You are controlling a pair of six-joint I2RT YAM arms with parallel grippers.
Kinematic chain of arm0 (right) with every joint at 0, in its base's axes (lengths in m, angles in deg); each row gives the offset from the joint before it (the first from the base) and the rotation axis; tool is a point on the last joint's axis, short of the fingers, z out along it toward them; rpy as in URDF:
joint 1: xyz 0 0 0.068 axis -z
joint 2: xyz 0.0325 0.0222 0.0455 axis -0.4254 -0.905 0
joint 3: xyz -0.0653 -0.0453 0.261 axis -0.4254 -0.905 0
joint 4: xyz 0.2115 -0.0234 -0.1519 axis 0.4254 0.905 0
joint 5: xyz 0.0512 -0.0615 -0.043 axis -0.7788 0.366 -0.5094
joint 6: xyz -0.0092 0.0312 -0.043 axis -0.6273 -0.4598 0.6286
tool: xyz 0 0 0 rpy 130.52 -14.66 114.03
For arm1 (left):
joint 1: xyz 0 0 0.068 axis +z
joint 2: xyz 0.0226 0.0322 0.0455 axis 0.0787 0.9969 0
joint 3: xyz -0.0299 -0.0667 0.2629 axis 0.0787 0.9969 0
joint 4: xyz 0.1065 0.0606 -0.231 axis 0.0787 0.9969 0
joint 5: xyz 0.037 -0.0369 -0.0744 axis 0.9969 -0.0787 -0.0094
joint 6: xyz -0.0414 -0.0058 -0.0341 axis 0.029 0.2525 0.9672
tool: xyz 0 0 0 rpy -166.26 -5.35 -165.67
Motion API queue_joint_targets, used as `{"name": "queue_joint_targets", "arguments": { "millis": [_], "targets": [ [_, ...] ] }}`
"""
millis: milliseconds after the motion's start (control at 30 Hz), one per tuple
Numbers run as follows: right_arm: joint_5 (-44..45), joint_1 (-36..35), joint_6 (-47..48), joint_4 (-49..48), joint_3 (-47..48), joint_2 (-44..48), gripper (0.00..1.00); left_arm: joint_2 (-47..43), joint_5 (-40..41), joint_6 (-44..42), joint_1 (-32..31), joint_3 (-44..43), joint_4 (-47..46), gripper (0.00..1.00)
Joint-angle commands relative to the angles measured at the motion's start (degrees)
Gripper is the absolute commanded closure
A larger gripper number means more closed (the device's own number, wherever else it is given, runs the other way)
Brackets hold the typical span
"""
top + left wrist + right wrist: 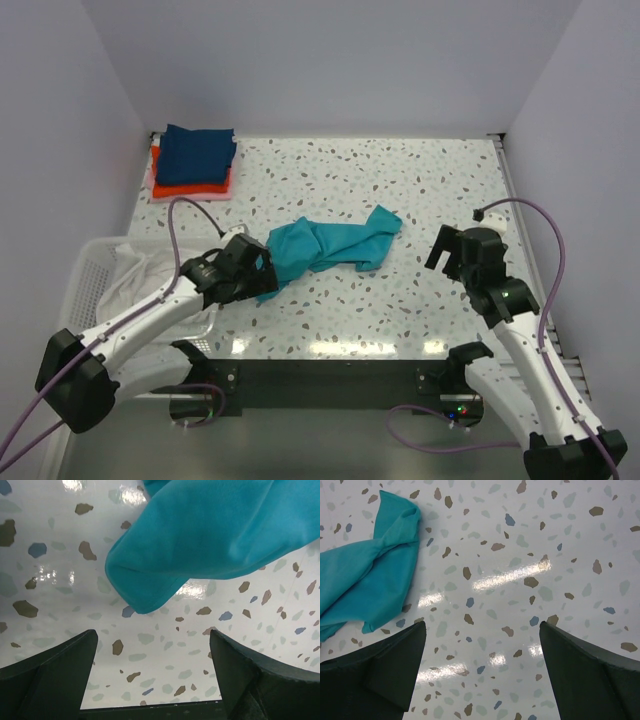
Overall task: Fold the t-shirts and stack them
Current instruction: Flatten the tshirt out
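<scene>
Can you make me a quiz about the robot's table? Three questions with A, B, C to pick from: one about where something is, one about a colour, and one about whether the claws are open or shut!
1. Where on the table is the teal t-shirt?
A. far left corner
B. the middle
C. far right corner

2. What colour is on top of the folded stack?
A. pink
B. orange-red
C. navy blue

3. How are the left claw and the right claw?
A. both open
B. both shut
C. one open, one shut

Answers:
1 B, since it lies crumpled mid-table in the top view.
2 C, since navy blue lies over orange-red, with pink at the bottom.
3 A, since each wrist view shows the fingers spread wide with only bare table between them.
</scene>
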Motion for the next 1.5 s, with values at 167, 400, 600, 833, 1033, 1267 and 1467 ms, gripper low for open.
{"name": "queue_joint_targets", "arguments": {
  "millis": [167,400,600,833,1033,1267,1467],
  "targets": [
    [-0.2,0.1,0.2,-2.0,0.9,0.1,0.01,4.1,1.3,4.4,-0.8,4.3,-6.3,0.18],
    [0.0,0.0,0.2,-1.7,0.9,0.3,0.01,9.3,3.8,5.5,-0.6,3.5,-8.6,0.26],
    [0.5,0.1,0.2,-1.8,0.9,-0.1,0.01,12.0,3.3,5.2,-0.4,3.9,-10.3,0.47],
    [-0.2,0.0,0.5,-2.4,1.1,-1.2,0.01,14.2,1.8,4.4,-0.4,5.7,-13.8,0.66],
    [-8.9,0.0,3.1,-9.0,0.9,-4.7,0.01,15.8,1.9,3.6,1.4,6.2,-14.7,0.86],
    [-18.3,-0.2,4.5,-20.4,6.1,-18.5,0.01,15.1,1.0,1.8,2.2,7.8,-18.0,1.00],
    [-11.8,-5.1,11.4,-19.7,21.9,-37.8,0.01,12.7,1.0,0.4,2.2,8.2,-18.2,1.00]
  ]
}}
